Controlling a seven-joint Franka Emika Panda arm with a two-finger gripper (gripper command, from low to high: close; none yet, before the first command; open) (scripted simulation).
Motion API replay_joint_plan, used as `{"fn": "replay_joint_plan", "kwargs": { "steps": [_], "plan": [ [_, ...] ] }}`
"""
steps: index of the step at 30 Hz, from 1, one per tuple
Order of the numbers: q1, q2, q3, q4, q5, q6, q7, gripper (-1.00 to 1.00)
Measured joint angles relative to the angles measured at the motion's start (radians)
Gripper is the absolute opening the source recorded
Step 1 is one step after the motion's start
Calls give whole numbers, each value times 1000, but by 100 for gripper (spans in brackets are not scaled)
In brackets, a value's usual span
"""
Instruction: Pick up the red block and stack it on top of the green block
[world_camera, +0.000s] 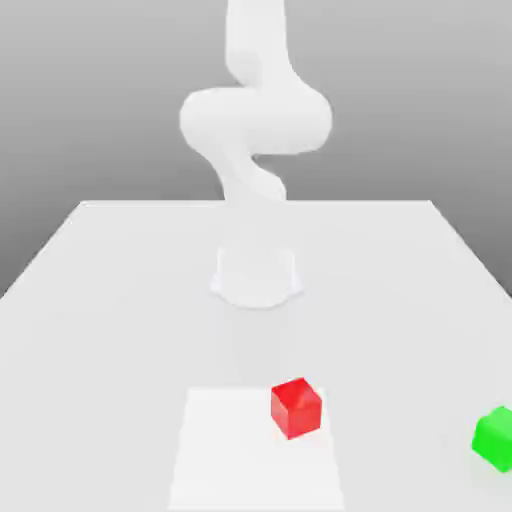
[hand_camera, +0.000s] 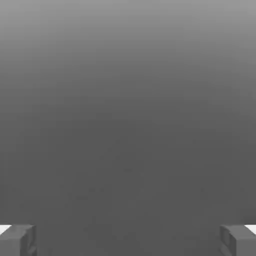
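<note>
smooth matt red block (world_camera: 296, 408), smooth matt green block (world_camera: 495, 439), glossy white arm (world_camera: 257, 120)

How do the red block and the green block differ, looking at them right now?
The red block sits on the bright white patch, while the green block rests on the grayer part of the table. The red block shows whole; the green block is cut off by the exterior view's right edge. They also differ in color. Both are plain cubes, neither one stacked on the other.
</note>
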Motion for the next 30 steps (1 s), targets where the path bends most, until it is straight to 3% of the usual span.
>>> {"fn": "replay_joint_plan", "kwargs": {
  "steps": [18, 25, 26, 30],
  "plan": [
    [117, 673, 7, -443, 2, 430, -283, 0],
    [120, 927, 6, -433, 1, 640, -295, 0],
    [122, 949, 4, -430, 0, 659, -294, -100],
    [121, 949, 4, -430, -2, 659, -293, -100]
  ]
}}
